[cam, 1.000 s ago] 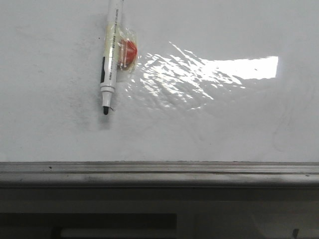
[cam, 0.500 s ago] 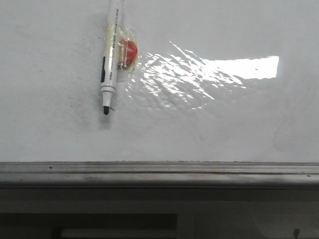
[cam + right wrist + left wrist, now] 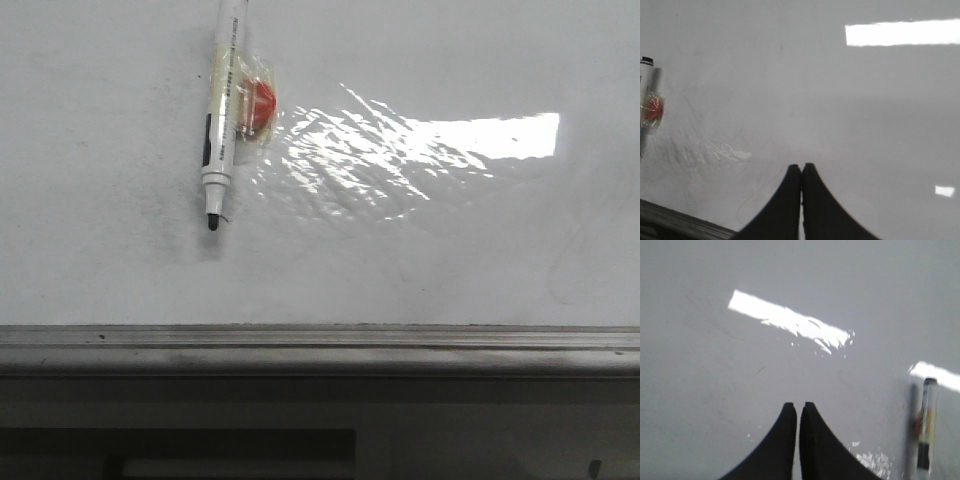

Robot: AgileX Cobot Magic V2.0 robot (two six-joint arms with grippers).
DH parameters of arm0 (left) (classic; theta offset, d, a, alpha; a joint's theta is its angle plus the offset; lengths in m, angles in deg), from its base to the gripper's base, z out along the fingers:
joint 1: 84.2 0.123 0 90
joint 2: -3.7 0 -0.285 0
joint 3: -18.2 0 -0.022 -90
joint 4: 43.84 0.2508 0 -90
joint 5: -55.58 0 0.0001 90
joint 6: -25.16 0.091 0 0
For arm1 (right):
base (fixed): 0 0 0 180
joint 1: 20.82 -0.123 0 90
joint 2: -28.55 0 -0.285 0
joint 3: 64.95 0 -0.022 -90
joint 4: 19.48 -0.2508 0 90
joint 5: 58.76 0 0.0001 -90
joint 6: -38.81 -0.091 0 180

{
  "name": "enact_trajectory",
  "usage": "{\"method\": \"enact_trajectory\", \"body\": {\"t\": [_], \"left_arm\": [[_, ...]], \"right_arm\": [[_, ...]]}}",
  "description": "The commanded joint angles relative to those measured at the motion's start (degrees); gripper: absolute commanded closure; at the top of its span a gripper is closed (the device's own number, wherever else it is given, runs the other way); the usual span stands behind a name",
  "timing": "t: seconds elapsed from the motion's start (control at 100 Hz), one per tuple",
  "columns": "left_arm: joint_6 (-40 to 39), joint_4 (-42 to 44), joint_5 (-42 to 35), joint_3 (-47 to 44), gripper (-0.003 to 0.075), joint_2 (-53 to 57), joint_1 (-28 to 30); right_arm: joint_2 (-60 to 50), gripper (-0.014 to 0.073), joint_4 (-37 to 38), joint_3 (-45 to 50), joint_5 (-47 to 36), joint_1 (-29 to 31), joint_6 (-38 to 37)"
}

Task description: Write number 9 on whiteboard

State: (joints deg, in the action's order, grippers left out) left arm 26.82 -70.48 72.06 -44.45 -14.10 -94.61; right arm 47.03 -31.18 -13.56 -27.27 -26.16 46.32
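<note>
You see the glossy whiteboard (image 3: 420,250) lying flat, smudged, with bright rippled glare and a grey metal rail (image 3: 320,345) along its near edge. A white marker (image 3: 221,130) with red tape (image 3: 258,105) lies on it, black tip beside a tiny tick. Your left hand (image 3: 798,410) and right hand (image 3: 801,172) are both closed, empty. No 9 shows.

The front camera looks forward and down, close over the whiteboard (image 3: 420,260). Both wrist cameras face the same board from above, each catching the taped marker (image 3: 222,120) at its edge.
</note>
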Motion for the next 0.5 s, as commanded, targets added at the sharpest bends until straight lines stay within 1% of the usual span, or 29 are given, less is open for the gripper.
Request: {"method": "enact_trajectory", "body": {"t": [0.0,0.04,0.07,0.1,0.16,0.21,0.24,0.27,0.31,0.37,0.49], "left_arm": [[5.27,0.54,2.55,6.32,0.0679,-7.17,0.04],[8.10,-0.98,2.92,8.03,0.0629,-10.29,0.04],[10.27,-3.12,3.02,9.05,0.0570,-12.25,0.04],[13.32,-5.18,3.38,10.07,0.0524,-14.16,0.04],[18.95,-10.61,5.51,12.33,0.0435,-18.38,0.04],[24.02,-14.61,8.99,14.26,0.0399,-21.79,0.04],[27.39,-16.60,11.30,15.34,0.0395,-23.78,0.04],[29.66,-18.60,13.55,16.34,0.0398,-25.80,0.04],[32.37,-21.73,16.41,17.68,0.0401,-28.72,0.04],[35.09,-25.88,19.47,19.29,0.0407,-32.67,-0.07],[39.18,-31.81,20.46,21.39,0.0407,-38.02,-2.27]], "right_arm": [[4.24,0.0643,1.00,-5.65,-0.72,0.37,0.53],[5.62,0.0611,1.00,-6.98,0.09,0.37,0.53],[6.51,0.0578,1.00,-8.15,0.91,0.37,0.53],[7.33,0.0532,1.00,-8.97,1.52,0.37,0.53],[9.09,0.0402,0.87,-10.47,2.73,0.37,0.53],[10.27,0.0299,0.88,-11.20,3.62,0.37,0.53],[10.63,0.0237,0.77,-11.56,3.83,0.14,0.53],[10.98,0.0201,0.77,-11.66,3.67,-0.23,0.53],[11.21,0.0178,0.58,-11.66,3.57,-0.46,0.53],[11.31,0.0188,0.45,-11.66,3.68,-0.56,0.53],[11.31,0.0196,0.45,-11.66,3.76,-0.56,0.53]]}}
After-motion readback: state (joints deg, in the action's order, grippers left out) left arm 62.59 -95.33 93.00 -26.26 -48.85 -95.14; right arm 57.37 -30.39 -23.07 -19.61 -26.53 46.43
